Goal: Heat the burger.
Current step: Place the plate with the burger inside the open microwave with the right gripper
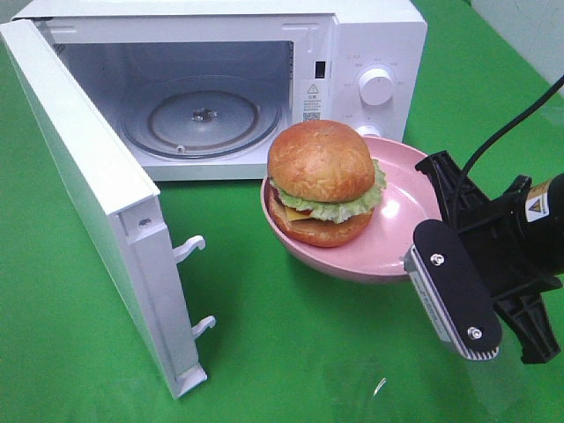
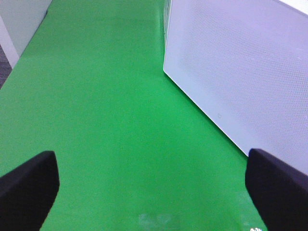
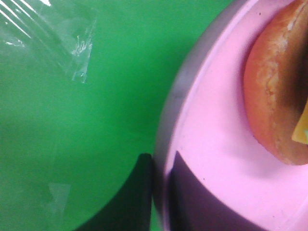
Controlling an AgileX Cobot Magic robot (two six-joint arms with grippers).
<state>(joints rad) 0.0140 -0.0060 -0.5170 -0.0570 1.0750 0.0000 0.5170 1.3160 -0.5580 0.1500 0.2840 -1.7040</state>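
The microwave (image 1: 370,35) stands at the back of the tabletop (image 1: 291,352), its door (image 1: 88,203) swung out to the left and reaching toward the front. The turntable (image 1: 201,115) lies inside the open cavity. In front of the control panel, right of the cavity, is the plate (image 1: 401,233) — the burger (image 1: 322,181) sits on its left part. The right end effector (image 3: 159,197) straddles the plate's right rim, one finger inside and one outside. The left end effector (image 2: 154,187) is over the tabletop beside the door's outer face.
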